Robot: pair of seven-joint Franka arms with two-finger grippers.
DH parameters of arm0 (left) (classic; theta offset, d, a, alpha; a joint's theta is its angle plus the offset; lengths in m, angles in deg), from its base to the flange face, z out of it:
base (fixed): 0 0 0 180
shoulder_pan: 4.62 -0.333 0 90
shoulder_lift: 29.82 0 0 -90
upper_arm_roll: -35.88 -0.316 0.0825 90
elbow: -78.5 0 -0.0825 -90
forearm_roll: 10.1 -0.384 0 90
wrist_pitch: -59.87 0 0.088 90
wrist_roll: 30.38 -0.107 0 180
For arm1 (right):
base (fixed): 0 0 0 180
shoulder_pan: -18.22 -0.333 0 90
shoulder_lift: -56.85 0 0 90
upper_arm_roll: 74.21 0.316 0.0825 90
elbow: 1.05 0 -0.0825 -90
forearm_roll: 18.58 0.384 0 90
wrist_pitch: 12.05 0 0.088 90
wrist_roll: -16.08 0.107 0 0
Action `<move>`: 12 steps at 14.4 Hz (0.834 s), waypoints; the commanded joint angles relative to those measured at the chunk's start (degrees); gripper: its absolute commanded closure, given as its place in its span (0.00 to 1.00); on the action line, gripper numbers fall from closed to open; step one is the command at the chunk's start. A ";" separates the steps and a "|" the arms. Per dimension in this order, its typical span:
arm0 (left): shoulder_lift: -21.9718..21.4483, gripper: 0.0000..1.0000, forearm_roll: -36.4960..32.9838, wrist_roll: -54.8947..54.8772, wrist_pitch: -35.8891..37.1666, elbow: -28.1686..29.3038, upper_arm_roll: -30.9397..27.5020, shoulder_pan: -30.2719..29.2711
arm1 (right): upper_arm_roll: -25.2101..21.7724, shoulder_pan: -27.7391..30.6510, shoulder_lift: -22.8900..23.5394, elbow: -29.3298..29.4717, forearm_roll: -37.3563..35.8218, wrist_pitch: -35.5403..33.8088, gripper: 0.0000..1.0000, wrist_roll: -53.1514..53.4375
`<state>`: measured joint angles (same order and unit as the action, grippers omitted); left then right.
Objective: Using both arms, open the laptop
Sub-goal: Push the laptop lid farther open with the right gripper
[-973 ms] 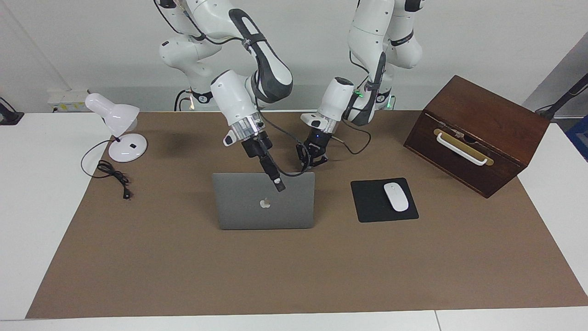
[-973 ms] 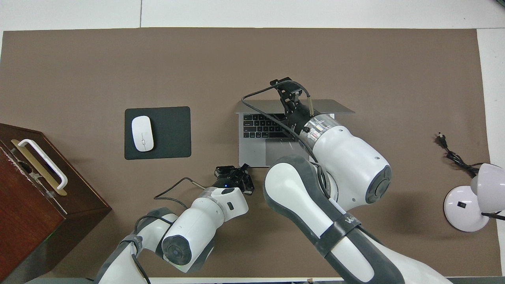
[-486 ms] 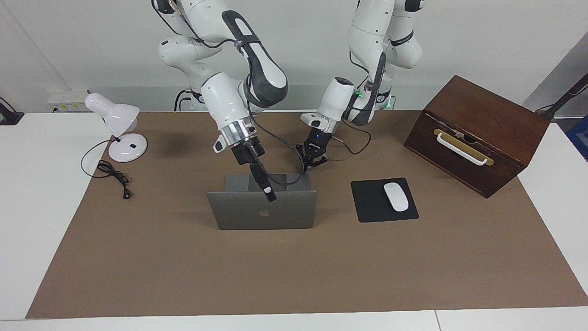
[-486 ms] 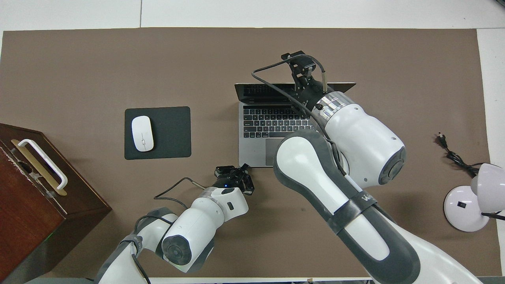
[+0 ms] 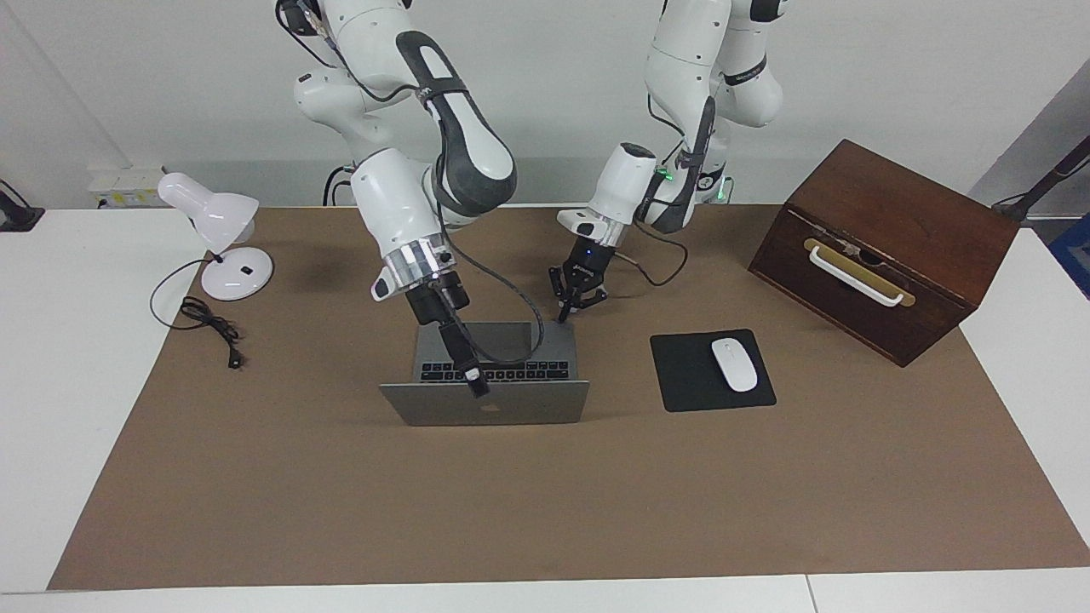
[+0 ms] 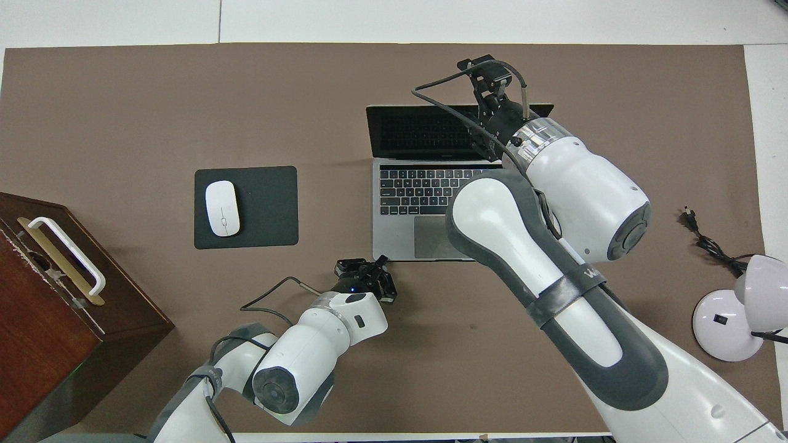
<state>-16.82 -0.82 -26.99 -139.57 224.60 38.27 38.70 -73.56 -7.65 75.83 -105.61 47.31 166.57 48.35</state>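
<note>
The silver-grey laptop (image 5: 528, 407) (image 6: 418, 237) stands open in the middle of the brown mat. Its lid leans well back, away from the robots, with the black keys and the dark screen (image 6: 418, 132) exposed. My right gripper (image 5: 479, 388) (image 6: 486, 66) reaches over the keyboard and sits at the lid's top edge. My left gripper (image 5: 563, 317) (image 6: 378, 261) is shut, its tips down at the corner of the laptop's base nearest the robots, toward the left arm's end.
A white mouse (image 5: 734, 364) lies on a black mouse pad (image 5: 681, 387) beside the laptop, toward the left arm's end. A dark wooden box (image 5: 886, 247) with a white handle stands past it. A white desk lamp (image 5: 223, 247) and its cord sit at the right arm's end.
The right gripper has travelled away from the robots with the lid's edge. The lid has swung from nearly upright to leaning far back. The left gripper has stayed put.
</note>
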 commanded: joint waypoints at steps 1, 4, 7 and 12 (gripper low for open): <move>3.79 1.00 1.53 -1.10 -1.21 -2.22 -1.16 1.33 | 0.49 1.08 2.90 4.18 1.26 -0.55 0.00 -2.47; 3.79 1.00 1.53 -1.10 -1.21 -2.22 -1.16 1.33 | 0.41 1.25 3.17 6.03 1.08 -1.86 0.00 -2.47; 3.79 1.00 1.53 -1.10 -1.21 -2.22 -1.16 1.33 | 0.23 0.82 2.47 7.35 0.90 -5.56 0.00 -1.68; 3.79 1.00 1.53 -1.10 -1.21 -2.22 -1.16 1.33 | -0.21 0.81 -1.74 5.95 0.12 -11.51 0.00 -1.51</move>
<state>-16.81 -0.82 -26.99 -139.59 224.60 38.27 38.70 -73.50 -7.89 76.55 -99.03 47.31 159.49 48.23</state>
